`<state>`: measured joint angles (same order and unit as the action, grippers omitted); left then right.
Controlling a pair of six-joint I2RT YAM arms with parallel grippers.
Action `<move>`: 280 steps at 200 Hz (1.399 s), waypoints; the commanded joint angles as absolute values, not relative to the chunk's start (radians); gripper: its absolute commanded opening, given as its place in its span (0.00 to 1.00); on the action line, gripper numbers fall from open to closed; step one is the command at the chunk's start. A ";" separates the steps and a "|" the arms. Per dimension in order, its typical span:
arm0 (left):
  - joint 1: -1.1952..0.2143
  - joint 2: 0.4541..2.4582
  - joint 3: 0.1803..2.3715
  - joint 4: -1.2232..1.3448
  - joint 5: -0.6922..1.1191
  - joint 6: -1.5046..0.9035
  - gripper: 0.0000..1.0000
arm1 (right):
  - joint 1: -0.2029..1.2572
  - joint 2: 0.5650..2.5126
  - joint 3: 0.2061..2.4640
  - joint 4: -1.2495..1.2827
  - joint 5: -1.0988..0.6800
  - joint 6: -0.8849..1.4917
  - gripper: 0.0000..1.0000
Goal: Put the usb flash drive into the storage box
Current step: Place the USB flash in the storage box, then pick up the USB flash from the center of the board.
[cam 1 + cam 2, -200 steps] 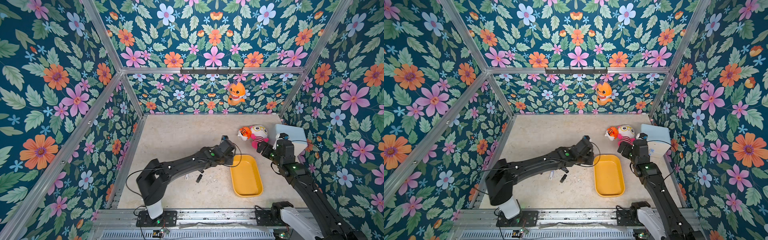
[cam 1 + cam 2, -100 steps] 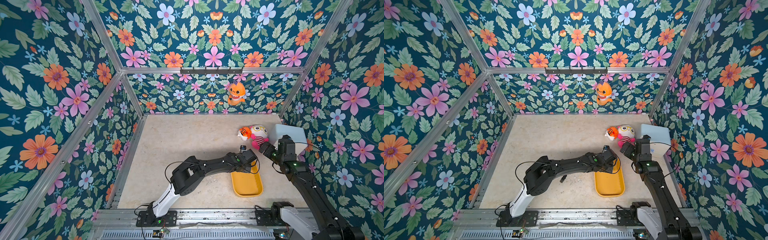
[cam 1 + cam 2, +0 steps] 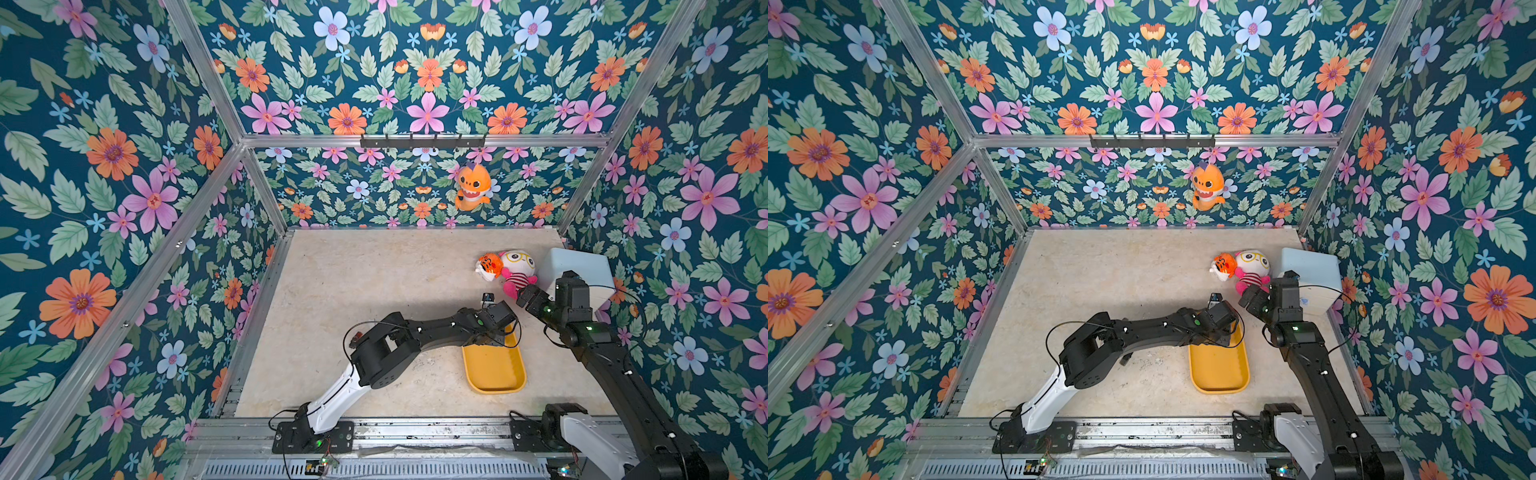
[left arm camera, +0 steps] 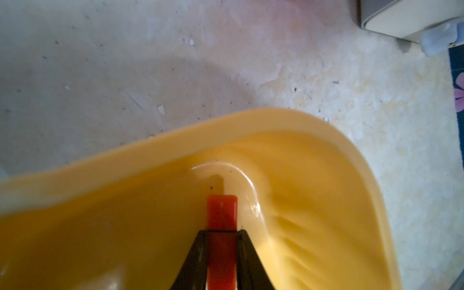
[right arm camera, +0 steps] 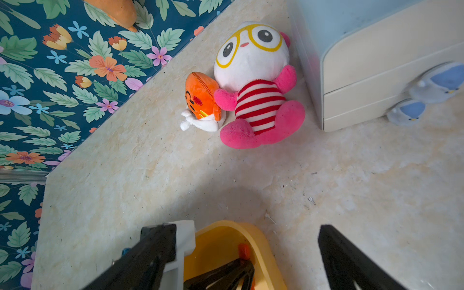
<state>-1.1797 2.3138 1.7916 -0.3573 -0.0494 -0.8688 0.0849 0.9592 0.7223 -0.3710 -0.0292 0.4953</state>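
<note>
Surface: one flat beige tabletop [image 3: 374,282] with a mottled stone look; I see it scuffed and flecked in the wrist views.

Lying on it, as I read both top views:
1. Shallow yellow plastic tray [image 3: 494,368], rounded corners, near the front right, long side running front to back.
2. Pale blue-white cube-shaped cabinet [image 3: 577,270] with cream drawer fronts, at the right wall.
3. Pink-and-white plush doll [image 3: 517,270], yellow glasses and red-striped shirt, lying just beside the cabinet.
4. Small orange tiger plush [image 3: 489,266], touching the doll's arm.
</note>
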 commanded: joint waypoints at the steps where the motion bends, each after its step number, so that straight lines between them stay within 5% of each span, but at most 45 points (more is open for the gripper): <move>1: -1.180 2.299 1.789 -0.333 -0.038 -0.873 0.38 | 0.086 0.964 0.729 -0.377 -0.044 0.492 0.97; 48: -1.181 2.151 1.704 -0.324 -0.044 -0.842 0.50 | 0.086 0.982 0.776 -0.405 -0.077 0.497 0.95; 85: -1.134 1.831 1.432 -0.387 -0.152 -0.814 0.51 | 0.103 0.996 0.870 -0.490 -0.141 0.529 0.84; 164: -0.622 1.122 0.993 -0.694 -0.198 -0.650 0.51 | 0.826 1.383 1.177 -0.638 0.161 0.607 0.75; 280: -0.543 0.852 0.793 -0.658 -0.278 -0.537 0.53 | 1.030 2.008 1.578 -0.784 0.027 0.348 0.70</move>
<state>-0.5430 0.8680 0.8051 -0.6872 -0.2481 -0.5472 1.0168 1.9514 1.5280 -0.7250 0.0349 0.3721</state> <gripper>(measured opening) 0.523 0.706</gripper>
